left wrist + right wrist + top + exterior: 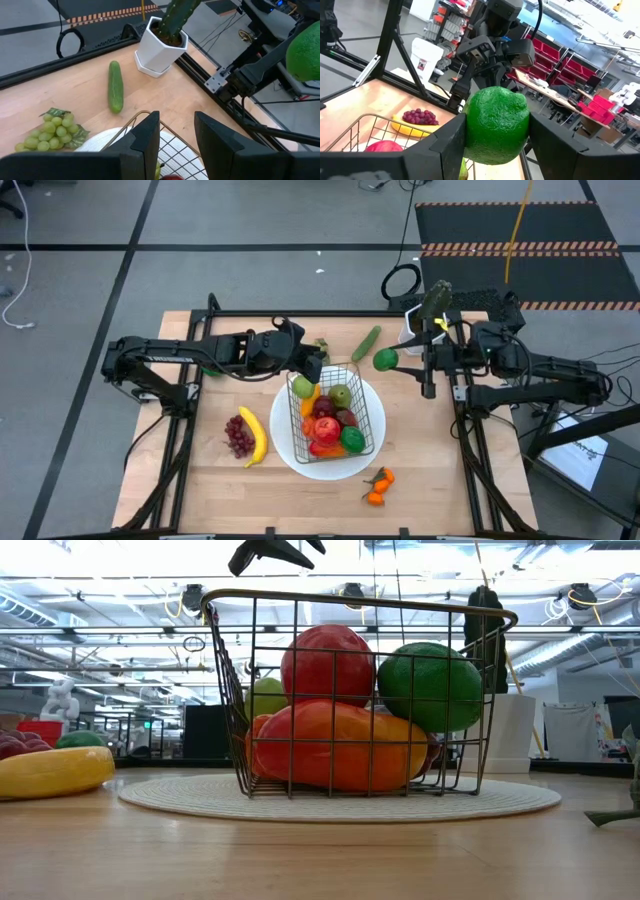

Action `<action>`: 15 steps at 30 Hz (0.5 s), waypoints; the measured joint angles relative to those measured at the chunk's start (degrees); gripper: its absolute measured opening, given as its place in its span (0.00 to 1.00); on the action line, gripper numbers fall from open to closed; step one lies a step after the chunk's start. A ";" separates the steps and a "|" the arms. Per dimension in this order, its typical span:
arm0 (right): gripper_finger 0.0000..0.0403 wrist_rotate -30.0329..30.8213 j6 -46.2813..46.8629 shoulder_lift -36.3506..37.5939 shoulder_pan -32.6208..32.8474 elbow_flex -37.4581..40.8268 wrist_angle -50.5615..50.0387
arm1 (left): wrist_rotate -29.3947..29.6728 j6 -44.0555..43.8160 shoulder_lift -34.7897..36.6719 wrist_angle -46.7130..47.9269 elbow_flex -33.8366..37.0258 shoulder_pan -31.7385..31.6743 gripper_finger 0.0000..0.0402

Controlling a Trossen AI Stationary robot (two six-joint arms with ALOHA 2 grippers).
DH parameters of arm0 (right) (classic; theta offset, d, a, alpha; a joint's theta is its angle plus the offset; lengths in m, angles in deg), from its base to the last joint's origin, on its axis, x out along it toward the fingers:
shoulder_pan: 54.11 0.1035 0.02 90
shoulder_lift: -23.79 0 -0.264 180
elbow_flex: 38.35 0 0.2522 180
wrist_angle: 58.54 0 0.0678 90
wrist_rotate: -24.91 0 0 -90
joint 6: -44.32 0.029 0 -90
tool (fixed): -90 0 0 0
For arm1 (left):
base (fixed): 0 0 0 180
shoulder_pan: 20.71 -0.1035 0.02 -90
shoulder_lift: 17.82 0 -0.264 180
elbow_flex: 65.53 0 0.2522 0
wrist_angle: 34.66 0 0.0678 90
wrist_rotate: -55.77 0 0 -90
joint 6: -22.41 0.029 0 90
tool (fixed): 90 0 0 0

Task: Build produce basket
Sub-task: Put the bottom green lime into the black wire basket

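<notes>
Both hands hover by the basket (336, 412): right hand (496, 131) grips a lime (497, 125) (left hand (176, 131) released).

This is a robotics lab or workshop: a pale wooden bench (300, 500) stands on grey carpet tiles marked with black tape lines, beside a black floor mat with orange-striped edges (520, 225). Beyond the bench, the low view shows a large open hall with exposed ceiling pipes (100, 630) and strip lighting. The right wrist view shows shelving with red storage bins (560, 62) and more worktables.
</notes>
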 joint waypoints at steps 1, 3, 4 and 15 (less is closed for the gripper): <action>0.49 0.00 0.00 -0.10 0.00 0.00 0.00 | 0.00 0.07 0.00 0.00 0.00 0.00 0.30; 0.49 0.02 0.02 -0.19 0.00 0.00 0.00 | 0.01 0.07 0.00 -0.01 0.00 0.00 0.30; 0.49 0.02 0.04 -0.20 0.00 0.00 0.00 | 0.01 0.09 0.00 -0.01 0.00 0.00 0.30; 0.49 0.11 3.63 -0.22 0.00 0.00 -0.02 | 0.03 0.55 0.00 -0.01 0.00 0.00 0.30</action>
